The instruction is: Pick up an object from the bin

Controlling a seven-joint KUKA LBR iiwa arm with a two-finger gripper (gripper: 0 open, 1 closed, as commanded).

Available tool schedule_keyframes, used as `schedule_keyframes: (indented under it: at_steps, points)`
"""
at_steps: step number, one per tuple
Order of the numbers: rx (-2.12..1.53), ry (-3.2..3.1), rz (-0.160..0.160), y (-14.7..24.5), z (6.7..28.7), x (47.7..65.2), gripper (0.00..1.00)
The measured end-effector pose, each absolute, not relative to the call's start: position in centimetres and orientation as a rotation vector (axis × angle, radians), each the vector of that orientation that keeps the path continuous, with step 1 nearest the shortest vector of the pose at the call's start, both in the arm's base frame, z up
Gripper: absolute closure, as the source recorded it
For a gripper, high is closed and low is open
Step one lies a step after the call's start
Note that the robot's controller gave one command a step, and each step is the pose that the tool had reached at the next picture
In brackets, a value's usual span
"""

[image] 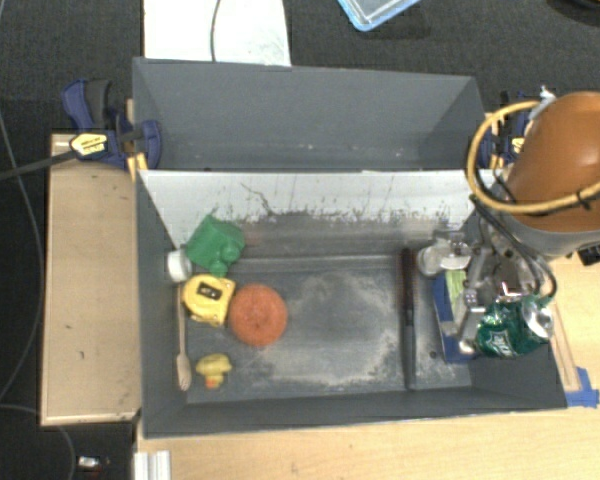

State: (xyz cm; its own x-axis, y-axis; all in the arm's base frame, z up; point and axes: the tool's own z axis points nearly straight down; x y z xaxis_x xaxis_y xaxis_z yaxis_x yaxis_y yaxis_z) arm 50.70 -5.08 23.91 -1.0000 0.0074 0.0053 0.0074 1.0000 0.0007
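My gripper [500,330] hangs over the right end of the bin, near its right wall. A crumpled green and white packet [510,334] sits between its two metal fingers [467,340], which are shut on it. Just left of the packet, a flat blue box [444,313] lies lengthwise on the floor of the bin, partly hidden by the gripper.
A thin dark tool lies on the floor of the bin. In the left corner of the bin lie a green toy [218,243] with a white cap, a yellow tape measure [208,300], an orange-red round scrubber [257,315], a small yellow duck [214,369] and a thin wooden stick [183,353].
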Motion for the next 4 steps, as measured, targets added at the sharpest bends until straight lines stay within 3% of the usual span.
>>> schedule_keyframes:
  at_steps: [1,2,3,4]
  points:
    - [-0.008,-3.145,0.000,-5.1,24.3,50.9,0.00]
    - [0.244,-3.138,0.001,-4.9,18.9,53.0,0.00]
    - [0.618,-3.087,0.002,-11.0,16.8,52.6,0.00]
    - [0.993,-2.991,0.001,-6.3,11.7,58.5,0.00]
